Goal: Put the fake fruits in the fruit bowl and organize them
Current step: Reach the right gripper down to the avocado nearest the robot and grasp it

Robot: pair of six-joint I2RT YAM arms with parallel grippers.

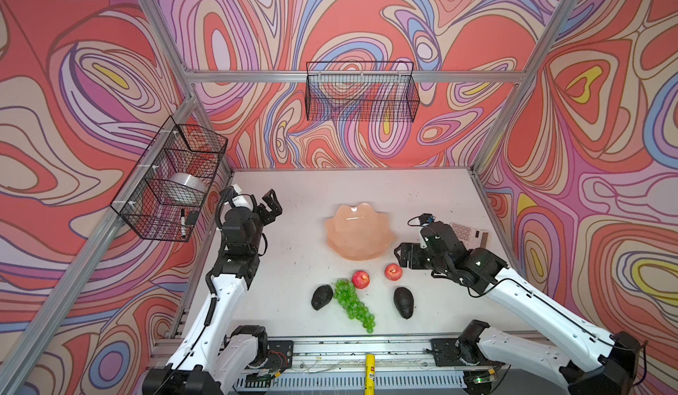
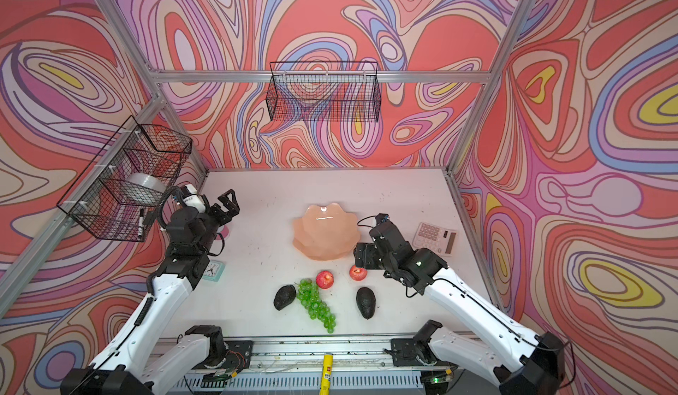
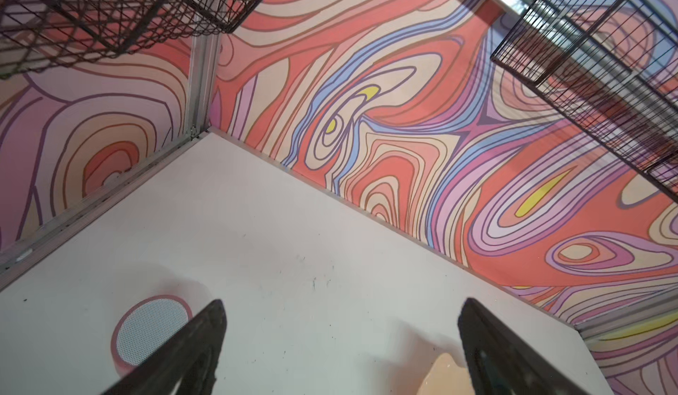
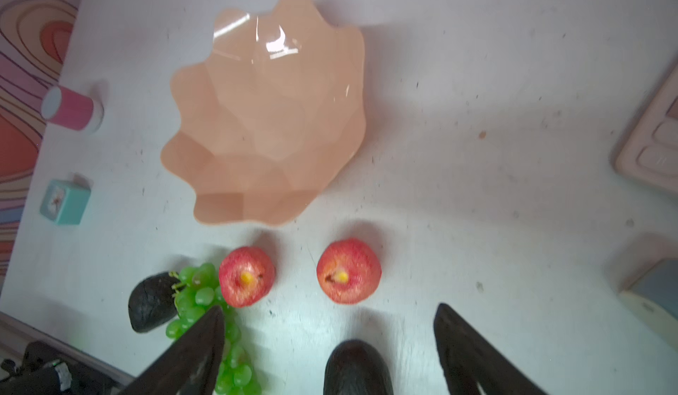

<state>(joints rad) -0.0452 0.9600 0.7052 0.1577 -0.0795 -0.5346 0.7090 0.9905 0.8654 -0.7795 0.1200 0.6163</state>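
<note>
Right claw [image 4: 328,312] gapes beside glossy, scalloped peach bowl [image 4: 268,118].

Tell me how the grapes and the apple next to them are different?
The grapes are green, the apple is red. The grapes are a long bunch of little balls; the apple is one round ball. The grapes touch an avocado. Both lie on the table, outside the bowl.
</note>
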